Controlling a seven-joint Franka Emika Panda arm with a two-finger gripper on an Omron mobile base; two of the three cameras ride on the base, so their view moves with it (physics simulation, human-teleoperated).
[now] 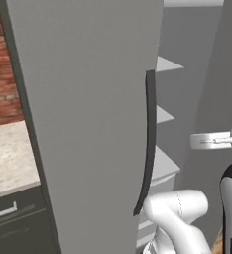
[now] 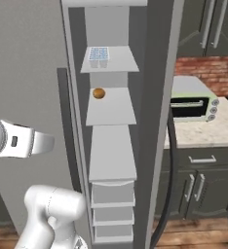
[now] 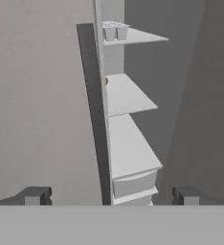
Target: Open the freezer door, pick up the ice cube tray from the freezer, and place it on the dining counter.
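Note:
The freezer stands open, showing light grey shelves. Its freezer door is swung out on the right and seen almost edge-on, with the dark curved handle on its outer side. The pale ice cube tray sits on the top shelf, also seen at the top of the hand view. My gripper is open with nothing between its fingertips. It hangs in front of the opening, below the tray and well short of it. The white hand comes in from the left. The dining counter is out of view.
A wide grey door with a dark handle flanks the opening on the left. A small orange-brown round thing lies on the second shelf, with drawers below. A toaster oven stands on the right counter. A stone-topped cabinet sits left.

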